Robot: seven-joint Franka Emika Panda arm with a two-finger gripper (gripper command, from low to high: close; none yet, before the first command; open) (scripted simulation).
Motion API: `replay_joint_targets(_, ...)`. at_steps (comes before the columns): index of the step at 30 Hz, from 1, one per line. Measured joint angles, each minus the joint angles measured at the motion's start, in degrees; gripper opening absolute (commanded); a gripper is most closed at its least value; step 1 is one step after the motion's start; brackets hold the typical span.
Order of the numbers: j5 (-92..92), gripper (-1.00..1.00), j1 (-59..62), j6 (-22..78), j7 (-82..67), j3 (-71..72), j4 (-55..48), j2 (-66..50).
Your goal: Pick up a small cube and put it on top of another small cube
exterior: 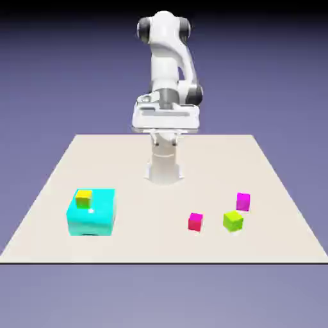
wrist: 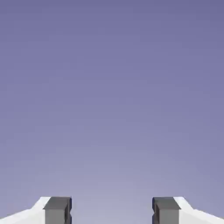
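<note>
The claw [wrist: 112, 211] gapes wide and empty, facing only backdrop; on the beige counter [exterior: 164, 250] a small yellow cube [exterior: 83, 198] sits atop a large cyan block [exterior: 91, 214]; well apart lie a small pink-red cube [exterior: 195, 221], a lime-green cube [exterior: 233, 221] and a magenta cube [exterior: 243, 201].

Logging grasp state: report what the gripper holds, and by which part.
Nothing. The gripper is open, with only backdrop between its fingertips; the yellow cube sits on the cyan block, the other cubes on the table.
</note>
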State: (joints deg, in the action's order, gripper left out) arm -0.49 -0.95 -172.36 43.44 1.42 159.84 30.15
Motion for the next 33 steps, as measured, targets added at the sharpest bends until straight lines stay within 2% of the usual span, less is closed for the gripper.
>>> replay_joint_targets(22, -8.9, 0.00, -4.8, 30.0, 17.9, 26.0, -21.1, -45.7)
replay_joint_targets(24, -9.0, 0.00, -4.8, 30.4, 18.1, 26.3, -21.4, -46.2)
replay_joint_targets(28, -15.1, 0.00, -8.9, 22.8, 22.3, 20.9, -21.6, -54.5)
replay_joint_targets(29, -16.3, -1.00, -9.7, 21.3, 23.2, 19.8, -21.7, -56.2)
replay_joint_targets(33, -13.2, -1.00, -7.7, 25.0, 21.0, 22.5, -21.5, -52.0)
